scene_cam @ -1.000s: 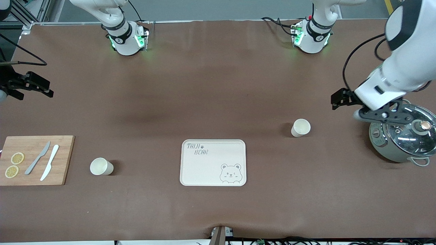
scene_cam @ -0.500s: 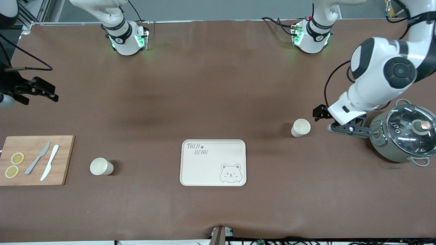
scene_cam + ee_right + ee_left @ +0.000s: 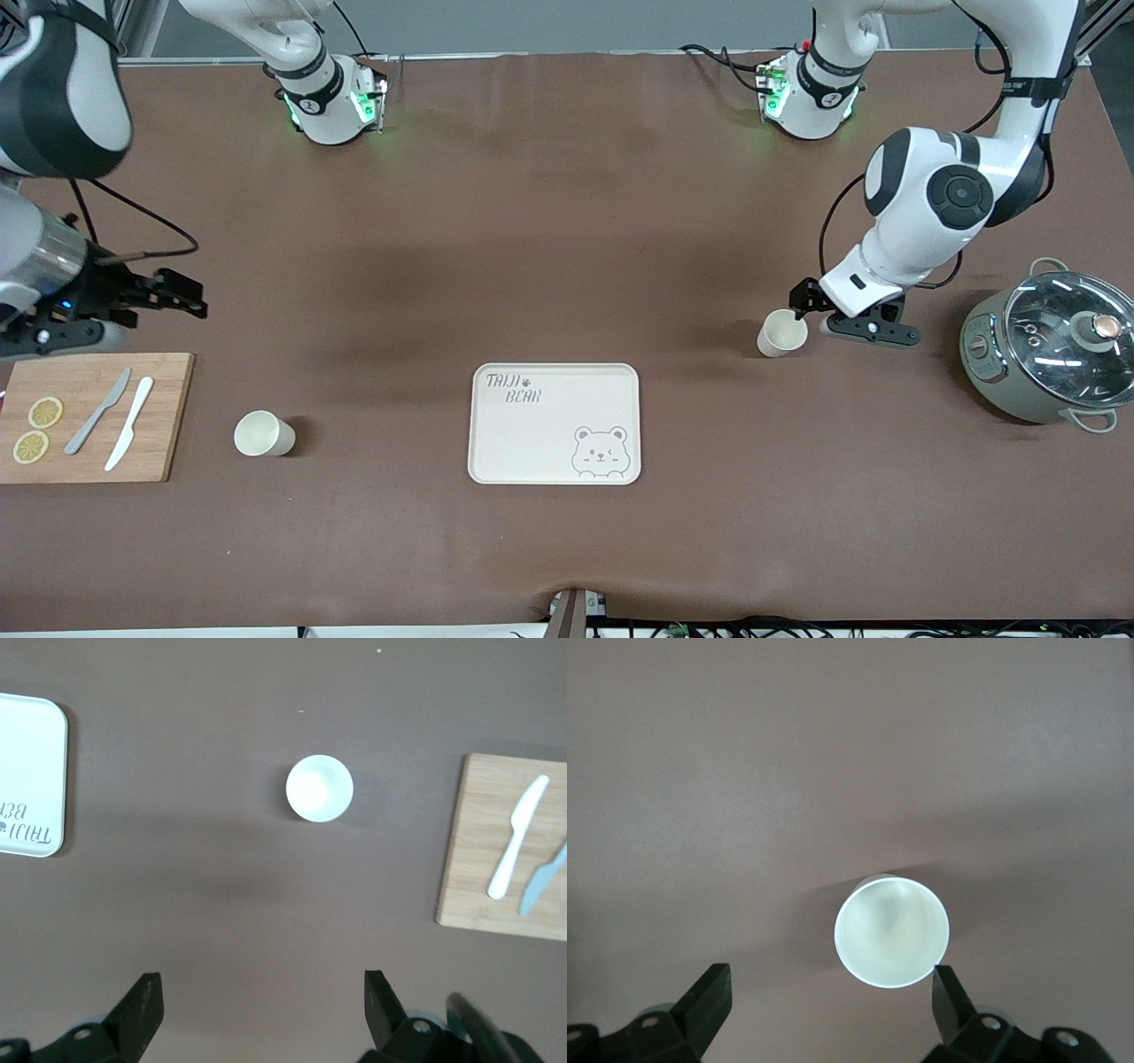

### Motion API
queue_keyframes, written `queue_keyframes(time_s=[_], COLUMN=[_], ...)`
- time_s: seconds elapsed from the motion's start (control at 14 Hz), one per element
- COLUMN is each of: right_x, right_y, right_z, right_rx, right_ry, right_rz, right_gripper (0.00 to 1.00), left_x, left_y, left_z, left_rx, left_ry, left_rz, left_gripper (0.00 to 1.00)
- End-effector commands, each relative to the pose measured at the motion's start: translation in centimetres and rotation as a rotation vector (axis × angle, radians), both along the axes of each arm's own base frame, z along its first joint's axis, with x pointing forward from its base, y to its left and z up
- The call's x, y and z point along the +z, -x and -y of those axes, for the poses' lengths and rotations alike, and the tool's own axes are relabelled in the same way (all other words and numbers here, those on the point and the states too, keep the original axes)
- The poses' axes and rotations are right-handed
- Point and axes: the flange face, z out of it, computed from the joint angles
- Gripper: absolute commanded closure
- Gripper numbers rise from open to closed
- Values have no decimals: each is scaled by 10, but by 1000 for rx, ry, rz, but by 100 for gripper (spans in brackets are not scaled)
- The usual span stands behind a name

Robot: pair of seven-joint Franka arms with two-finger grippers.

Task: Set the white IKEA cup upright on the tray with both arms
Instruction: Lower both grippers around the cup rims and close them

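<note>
Front view: two white upright plastic cups stand on the brown surface [image 3: 567, 221], neither yet on the flat cream rectangular tray [image 3: 554, 424] with grey "TAIJI BEAR" lettering and a bear face, which carries nothing. No cup is grasped, so the task reads as at its start: both grasps and both placements remain.

The first cup [image 3: 782, 333] stands toward the left arm's end of the surface, farther from the front camera than the tray. The left gripper [image 3: 811, 312] hangs just beside and above it, jaws spread wide. In the left wrist view this cup [image 3: 892, 930] shows its open mouth near one black fingertip [image 3: 950, 992] and well clear of the other, so it sits off-centre in the gap and is not yet enclosed.

The second cup [image 3: 263, 434] stands between the tray and a wooden cutting board [image 3: 164, 416] bearing two knives and lemon slices. The right gripper [image 3: 164, 297] hovers over bare surface near the board, well apart from this cup, jaws wide; the right wrist view shows the cup [image 3: 319, 788] far ahead of the gripper.

A lidded grey pot [image 3: 1045, 359] stands at the left arm's end.
</note>
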Motion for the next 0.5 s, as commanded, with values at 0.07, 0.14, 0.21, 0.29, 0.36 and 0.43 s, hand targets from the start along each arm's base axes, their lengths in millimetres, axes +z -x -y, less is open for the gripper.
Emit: queue_keyframes(time_s=[0.07, 0.14, 0.21, 0.29, 0.36, 0.43], right_x=[-45, -56, -67, -80, -92, -107], right_y=[-26, -30, -34, -40, -43, -47], right_z=[-14, -19, -20, -18, -18, -23], right_rx=[-18, -29, -71, -118, -140, -139], right_ry=[4, 6, -1, -22, -42, -47], right_rz=[11, 12, 7, 9, 4, -4], right_gripper=[0, 0, 0, 0, 0, 0], left_x=[-26, -34, -42, -47, -54, -58], left_y=[3, 4, 3, 3, 3, 2], left_z=[-14, -18, -20, -19, -19, -19], left_rx=[-29, -35, -35, -37, -37, -37], left_ry=[-6, -4, -2, 1, 3, 4], left_rz=[28, 35, 37, 46, 47, 45], left_gripper=[0, 0, 0, 0, 0, 0])
